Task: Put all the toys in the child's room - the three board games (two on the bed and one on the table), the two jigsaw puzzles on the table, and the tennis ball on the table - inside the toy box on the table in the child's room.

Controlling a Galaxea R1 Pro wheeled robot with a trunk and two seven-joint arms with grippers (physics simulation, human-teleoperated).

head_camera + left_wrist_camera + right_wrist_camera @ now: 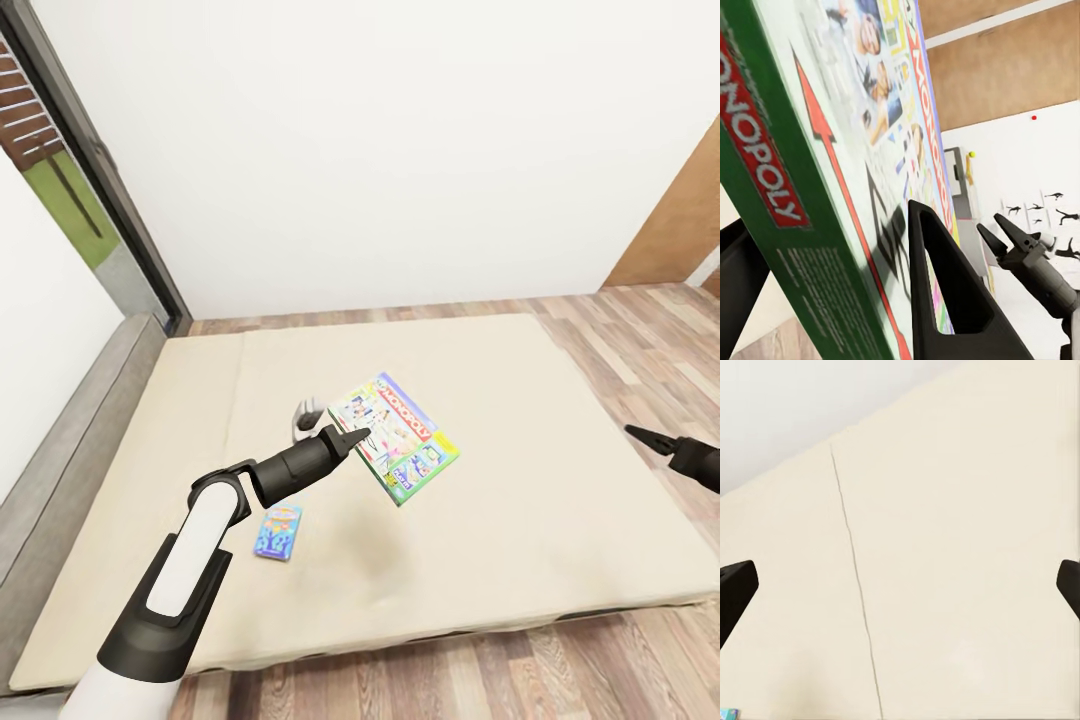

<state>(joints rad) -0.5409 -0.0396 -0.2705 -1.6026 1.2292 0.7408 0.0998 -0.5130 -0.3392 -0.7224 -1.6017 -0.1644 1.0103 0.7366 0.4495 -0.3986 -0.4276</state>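
Note:
The white-green Monopoly board game (395,436) hangs tilted a little above the bed (560,520), its shadow on the sheet below. My left gripper (355,437) is shut on the box's near edge. The left wrist view has the box (832,150) between the two dark fingers (945,300). The smaller blue board game (279,530) lies flat on the bed beside my left forearm. My right gripper (645,436) hovers over the bed's right side. Its fingertips (735,589) stand wide apart and open over bare sheet.
A grey bed frame (80,440) runs along the left, below a glass door (70,200). Wooden floor (640,340) lies right of and in front of the bed. A white wall stands behind it.

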